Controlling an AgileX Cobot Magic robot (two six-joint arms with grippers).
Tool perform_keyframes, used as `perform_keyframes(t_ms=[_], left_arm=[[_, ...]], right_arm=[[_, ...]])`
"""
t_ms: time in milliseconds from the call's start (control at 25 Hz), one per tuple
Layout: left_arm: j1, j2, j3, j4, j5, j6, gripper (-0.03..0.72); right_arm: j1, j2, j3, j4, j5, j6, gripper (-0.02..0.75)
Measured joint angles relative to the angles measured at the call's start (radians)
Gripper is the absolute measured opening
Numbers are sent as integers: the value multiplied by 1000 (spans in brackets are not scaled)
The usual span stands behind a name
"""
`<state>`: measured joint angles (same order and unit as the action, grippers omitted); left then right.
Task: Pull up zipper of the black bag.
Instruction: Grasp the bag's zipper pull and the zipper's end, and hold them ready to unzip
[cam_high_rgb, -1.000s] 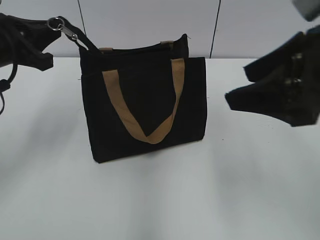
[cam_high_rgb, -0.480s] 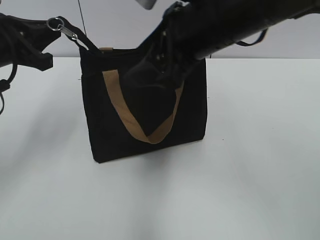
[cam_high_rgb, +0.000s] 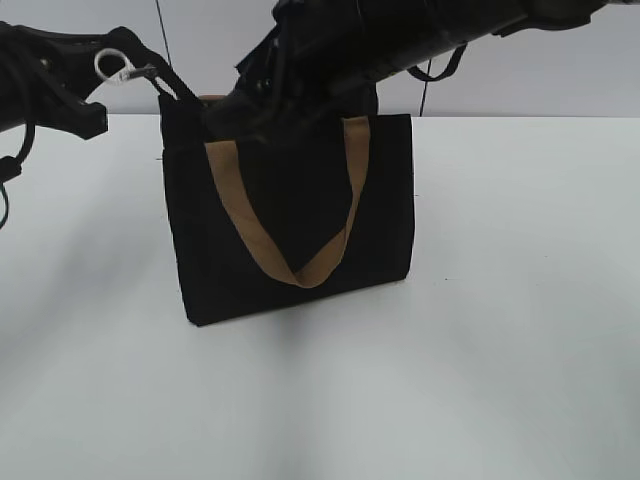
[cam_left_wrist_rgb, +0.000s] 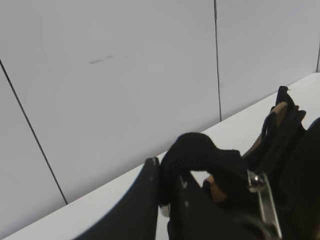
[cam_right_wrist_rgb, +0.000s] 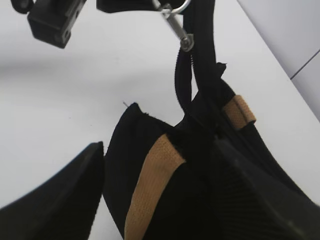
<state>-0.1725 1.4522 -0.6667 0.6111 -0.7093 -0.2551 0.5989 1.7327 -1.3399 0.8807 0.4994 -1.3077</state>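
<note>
Black fabric forms the boxy black bag (cam_high_rgb: 300, 230), which stands upright on the white table (cam_high_rgb: 500, 350) with a tan strap handle (cam_high_rgb: 290, 220) looping down its front face. From the bag's 10 o'clock corner the zipper (cam_right_wrist_rgb: 192, 75) tail stretches up and out toward 10 o'clock, ending in a silver metal pull tab and ring (cam_high_rgb: 112, 66). The left gripper (cam_high_rgb: 105, 80) has its jaws pinched on that zipper end, holding it taut above the table. The right gripper (cam_right_wrist_rgb: 160, 185) reaches in from 2 o'clock across the bag's top edge; in its wrist view the two dark fingers (cam_right_wrist_rgb: 55, 200) stand spread apart, one on each side of the bag's upper corner, beside a tan strap end (cam_right_wrist_rgb: 239, 111). Whether they touch the fabric cannot be told.
</note>
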Motion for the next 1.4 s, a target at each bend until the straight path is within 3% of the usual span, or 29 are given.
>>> perform_keyframes(t_ms=[440,840,1400], left_arm=[[0,0,0,5,-2,0,22],[0,0,0,6,-10,0,22],[0,0,-1,7,-11,-1,22]], right_arm=[[0,35,-1,157,-8,-47,501],[0,129,-1,396,22,-127,356],[0,213,-1,619,40,-242,344]])
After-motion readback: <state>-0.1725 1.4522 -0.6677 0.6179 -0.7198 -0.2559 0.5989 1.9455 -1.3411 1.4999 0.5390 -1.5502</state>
